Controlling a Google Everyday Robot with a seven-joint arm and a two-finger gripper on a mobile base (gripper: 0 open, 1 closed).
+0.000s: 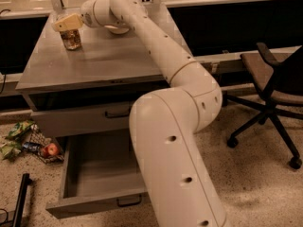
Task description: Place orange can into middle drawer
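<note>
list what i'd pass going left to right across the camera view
snack wrappers and an apple on the floor → orange can on the cabinet top, with the gripper right at its top → arm's elbow → office chair

The tan gripper (67, 22) is at the top of the mottled orange-brown can (71, 40). The arm (175, 126) is off-white. Cabinet (104, 60) and drawer (94, 169) are plain grey, the handle (129, 201) black. The floor (255, 174) is speckled beige, the chair (279, 74) black, the apple (51, 149) red and the wrappers (18, 130) green.
</note>
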